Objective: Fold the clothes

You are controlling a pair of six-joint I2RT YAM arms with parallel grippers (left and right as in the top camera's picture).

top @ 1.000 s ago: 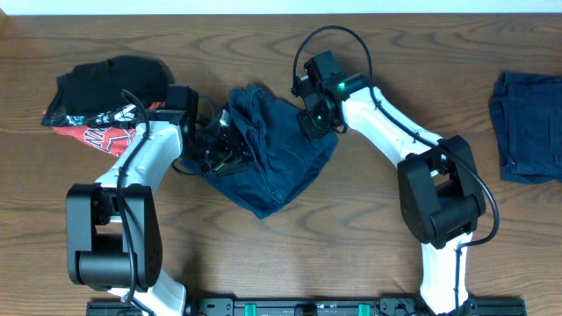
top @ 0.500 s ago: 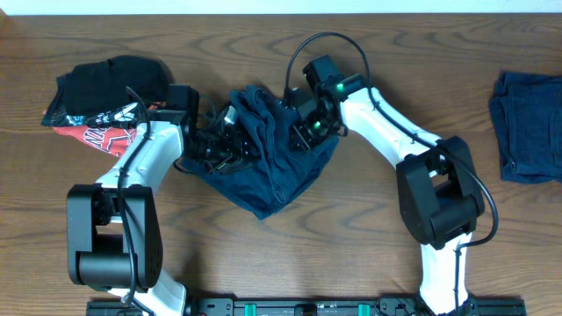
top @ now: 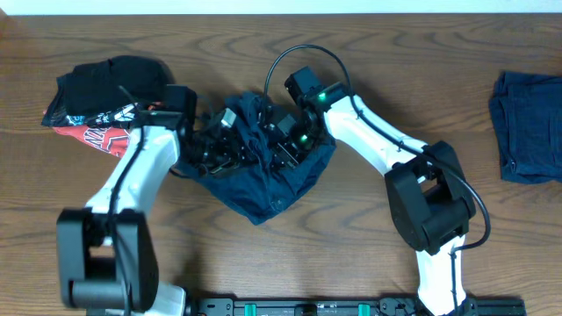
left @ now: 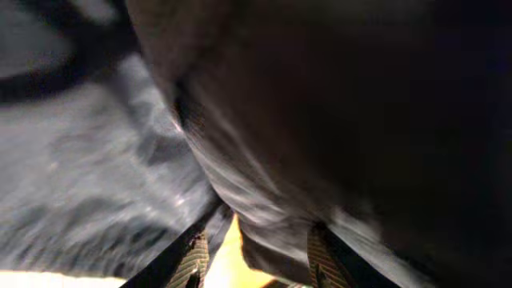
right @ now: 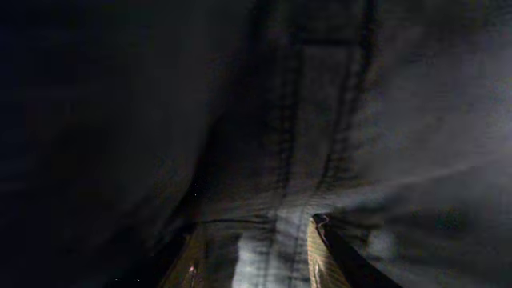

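Observation:
A crumpled dark blue denim garment [top: 263, 180] lies at the table's middle, bunched up between both arms. My left gripper [top: 221, 145] is at its left upper edge; in the left wrist view [left: 260, 260] a fold of the blue cloth [left: 280, 160] sits between the fingers. My right gripper [top: 286, 140] is pressed into the garment's upper right; in the right wrist view [right: 256, 256] seamed denim [right: 320, 120] fills the space between the fingers. Both fingertips are partly hidden by cloth.
A pile of black and red clothes [top: 101, 101] lies at the far left, just behind my left arm. A folded dark blue garment [top: 527, 127] lies at the right edge. Bare wood table [top: 351, 246] shows in front.
My right gripper has moved left and down into the garment, toward my left gripper. The cloth has bunched up between the two and its upper right part has hardly moved.

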